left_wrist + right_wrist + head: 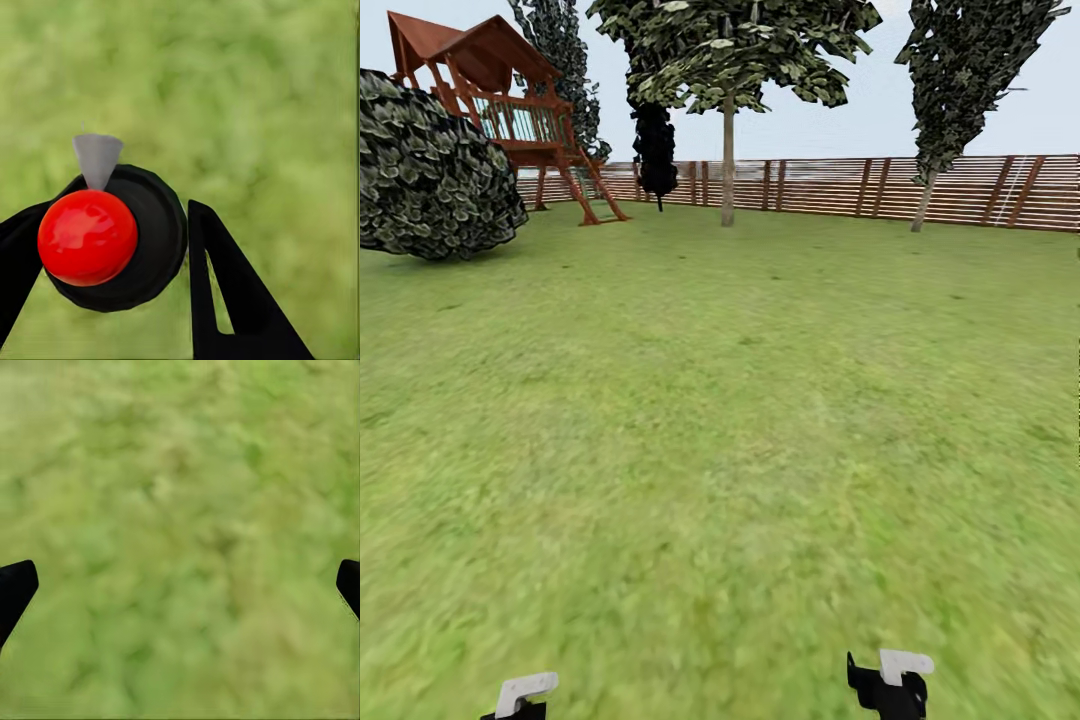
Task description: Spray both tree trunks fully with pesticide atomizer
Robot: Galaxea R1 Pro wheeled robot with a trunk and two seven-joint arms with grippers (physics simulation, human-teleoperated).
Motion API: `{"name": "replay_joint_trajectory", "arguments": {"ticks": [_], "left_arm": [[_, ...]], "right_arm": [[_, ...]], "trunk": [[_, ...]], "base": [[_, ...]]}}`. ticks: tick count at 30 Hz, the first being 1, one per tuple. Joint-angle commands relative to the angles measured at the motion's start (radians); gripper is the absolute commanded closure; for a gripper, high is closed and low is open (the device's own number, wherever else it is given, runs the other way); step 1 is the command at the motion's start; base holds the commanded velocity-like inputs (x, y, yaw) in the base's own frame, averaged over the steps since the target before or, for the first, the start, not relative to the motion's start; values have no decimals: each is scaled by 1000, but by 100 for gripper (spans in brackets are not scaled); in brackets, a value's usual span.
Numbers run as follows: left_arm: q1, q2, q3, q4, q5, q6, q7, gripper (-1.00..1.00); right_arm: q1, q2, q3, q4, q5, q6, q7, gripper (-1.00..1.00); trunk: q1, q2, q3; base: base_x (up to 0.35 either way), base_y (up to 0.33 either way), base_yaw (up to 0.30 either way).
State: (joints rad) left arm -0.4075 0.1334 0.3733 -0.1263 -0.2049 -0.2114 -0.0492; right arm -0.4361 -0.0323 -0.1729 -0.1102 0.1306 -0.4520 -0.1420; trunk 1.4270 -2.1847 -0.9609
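The pesticide atomizer [112,240], a dark round bottle with a glossy red top and a grey nozzle, sits between the black fingers [225,285] of my left gripper [112,244], which is shut on it above grass. My right gripper [180,585] is open over the lawn, nothing between its fingertips. Both wrists show at the bottom of the head view, left [525,693] and right [890,680]. Far ahead in the garden stands one tree with a pale straight trunk [728,165] and a light green crown. The floor is in view.
Lawn [720,420] stretches ahead to a brown slatted fence [840,187]. A large dark bush [430,170] and a red-brown wooden play tower [510,110] stand at the left. A black cone tree [655,150] and a thin-trunked dark tree [960,90] stand near the fence.
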Motion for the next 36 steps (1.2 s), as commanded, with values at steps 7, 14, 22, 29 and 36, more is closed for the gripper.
{"name": "replay_joint_trajectory", "arguments": {"ticks": [7, 14, 22, 29, 36], "left_arm": [[-1, 0, 9, 1, -8, -3, -4, 100], [-1, 0, 9, 1, -9, -3, -4, 100], [-1, 0, 9, 1, -9, -3, -4, 100], [-1, 0, 9, 2, -8, -3, -4, 100], [-1, 1, 9, 1, -9, -3, -4, 100]], "right_arm": [[-1, 0, -6, 1, 10, -2, -4, -100], [0, -2, -7, 3, 11, -2, -3, -100], [2, -3, -7, 2, 11, -2, -4, -100], [3, -3, -7, 2, 11, -2, -4, -100], [3, -1, -7, 1, 11, -2, -4, -100]], "trunk": [[0, 0, -1], [0, 0, -1], [0, 0, -1], [0, 0, -1], [0, 0, -1]], "base": [[339, 3, -125], [339, 0, -3], [339, 0, 0], [339, 0, 0], [339, 0, 0]]}}
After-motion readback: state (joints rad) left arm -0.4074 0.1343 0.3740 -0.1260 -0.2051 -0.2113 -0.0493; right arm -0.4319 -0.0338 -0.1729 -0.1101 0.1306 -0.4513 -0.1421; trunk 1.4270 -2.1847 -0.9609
